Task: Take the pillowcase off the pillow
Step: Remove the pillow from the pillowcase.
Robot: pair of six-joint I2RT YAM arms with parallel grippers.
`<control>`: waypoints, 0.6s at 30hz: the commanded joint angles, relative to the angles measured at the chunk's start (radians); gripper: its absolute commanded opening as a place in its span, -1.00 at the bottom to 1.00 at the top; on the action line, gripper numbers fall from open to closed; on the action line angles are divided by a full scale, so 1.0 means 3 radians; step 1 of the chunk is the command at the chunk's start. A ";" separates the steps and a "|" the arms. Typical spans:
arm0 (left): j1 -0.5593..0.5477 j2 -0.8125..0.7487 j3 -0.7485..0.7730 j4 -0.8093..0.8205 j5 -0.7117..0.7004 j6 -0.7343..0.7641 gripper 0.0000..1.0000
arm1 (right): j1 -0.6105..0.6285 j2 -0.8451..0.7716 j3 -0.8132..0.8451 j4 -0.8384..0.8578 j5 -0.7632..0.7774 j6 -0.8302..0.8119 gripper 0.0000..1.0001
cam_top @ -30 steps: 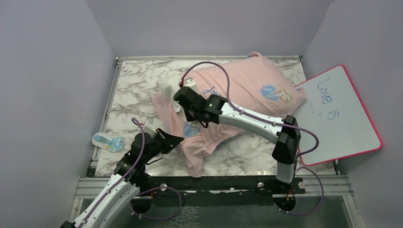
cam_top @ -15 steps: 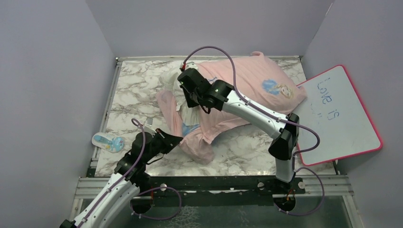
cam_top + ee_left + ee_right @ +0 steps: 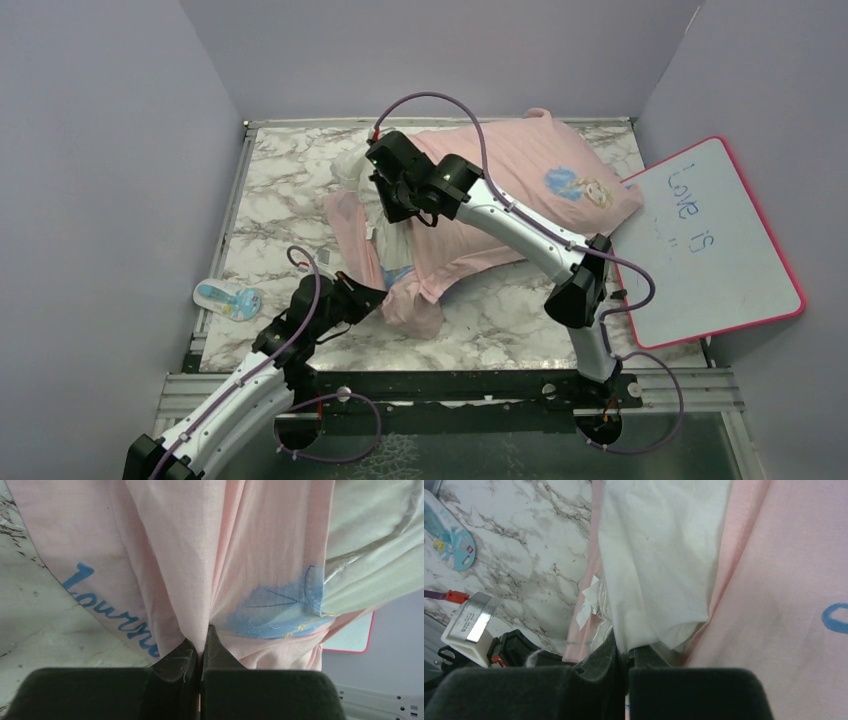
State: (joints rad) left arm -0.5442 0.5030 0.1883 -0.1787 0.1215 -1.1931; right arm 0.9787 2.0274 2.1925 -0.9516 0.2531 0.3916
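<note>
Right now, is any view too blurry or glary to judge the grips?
Top external: evenly lit, sharp, no glare on the pillowcase. Left wrist: crisp, but left gripper dark and soft up close. Right wrist: pillow crisp, right gripper equally dark.

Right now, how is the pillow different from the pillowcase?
The pillow is plain white; the pillowcase is pink with blue writing and a picture. The pillow shows only at one end; the pillowcase covers the rest of it. The right gripper has its jaws shut on the pillow, while the left gripper has its jaws shut on the pillowcase. Both are soft, creased cloth.
</note>
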 commanded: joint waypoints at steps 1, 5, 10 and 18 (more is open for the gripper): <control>-0.0129 0.0267 -0.0263 -0.0659 0.0025 0.0186 -1.00 | -0.0169 -0.0154 0.0646 0.0905 -0.0042 -0.0034 -0.99; -0.0183 0.0443 -0.0249 -0.0568 -0.0074 0.0332 -1.00 | -0.0171 -0.0384 0.0421 0.0954 -0.0179 -0.0063 -0.99; -0.0216 0.0370 -0.0233 -0.0406 0.0054 0.0334 -1.00 | -0.0169 -0.0761 -0.0680 0.1116 -0.0261 -0.0034 -0.96; -0.0219 -0.0038 -0.0531 -0.0202 0.0124 0.0018 -1.00 | 0.0117 -0.0798 -0.1665 0.1063 -0.0026 0.0058 -0.07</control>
State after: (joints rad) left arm -0.6037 0.5198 0.1253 -0.1661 0.1081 -1.1450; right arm 0.9722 1.8343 1.7390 -0.7403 0.1310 0.4122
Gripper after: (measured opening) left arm 0.013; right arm 0.349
